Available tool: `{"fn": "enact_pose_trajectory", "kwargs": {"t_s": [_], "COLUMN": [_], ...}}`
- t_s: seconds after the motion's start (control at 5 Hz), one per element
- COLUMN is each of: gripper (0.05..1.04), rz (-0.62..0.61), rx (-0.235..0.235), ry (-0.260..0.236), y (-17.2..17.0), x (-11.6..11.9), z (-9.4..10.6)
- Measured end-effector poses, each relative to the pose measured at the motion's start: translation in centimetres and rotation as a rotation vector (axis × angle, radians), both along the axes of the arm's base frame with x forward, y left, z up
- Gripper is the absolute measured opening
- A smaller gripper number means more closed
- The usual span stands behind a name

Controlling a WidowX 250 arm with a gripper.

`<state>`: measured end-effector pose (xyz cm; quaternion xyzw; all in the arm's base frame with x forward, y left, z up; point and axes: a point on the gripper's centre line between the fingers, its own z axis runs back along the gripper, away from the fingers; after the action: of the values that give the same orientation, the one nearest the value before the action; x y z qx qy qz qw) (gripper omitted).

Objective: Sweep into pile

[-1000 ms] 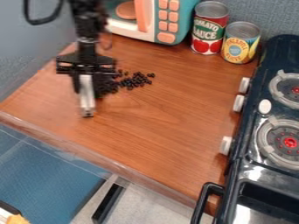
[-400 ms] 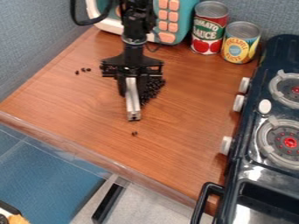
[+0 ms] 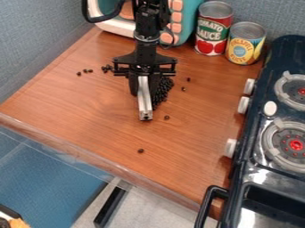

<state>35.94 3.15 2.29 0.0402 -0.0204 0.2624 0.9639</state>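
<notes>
Reddish-brown, wood-grained, the tabletop (image 3: 196, 120) slants through the view, its front edge running down to the lower right. Along its right edge stands a glossy black toy stove (image 3: 239, 196) with round grey burners, red at their centres, and white knobs facing the tabletop. A teal-and-white toy microwave (image 3: 187, 20) with coral buttons sits at the back edge, partly behind the black robot arm. The arm's black gripper (image 3: 143, 81) hangs over the middle of the tabletop, towards the back. Whether its jaws are open or closed, and whether they have hold of anything, I cannot tell.

Right of the microwave are two cans side by side: a taller red one (image 3: 214, 29) with a green-and-white label, and a shorter yellow one (image 3: 245, 43). A narrow silver bar (image 3: 145, 100) points down below the gripper.

Small black beans (image 3: 162, 91) lie heaped just right of the bar, partly behind it. Strays sit apart from the heap: some towards the left edge, a few just left of the gripper, two to the heap's right, one below it, and another nearer the front edge.
</notes>
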Motion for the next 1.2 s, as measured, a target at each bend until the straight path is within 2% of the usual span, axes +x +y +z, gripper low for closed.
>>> {"fn": "enact_pose_trajectory", "kwargs": {"t_s": [0.2,0.4,0.6,0.8,1.0,1.2], "gripper": [0.368,0.368,0.368,0.368,0.368,0.368], "rz": [-0.006,-0.014,-0.027,-0.04,-0.134,-0.215], "rx": [-0.01,-0.003,0.01,0.062,0.199,0.345], "ry": [-0.02,-0.041,-0.018,0.008,0.041,0.115], "y": [0.3,2.3,5.0,8.4,10.9,13.4], "x": [-0.1,-0.9,-2.2,-3.3,-3.7,-3.6], "z": [1.7,4.5,5.3,5.4,4.8,3.0]}}
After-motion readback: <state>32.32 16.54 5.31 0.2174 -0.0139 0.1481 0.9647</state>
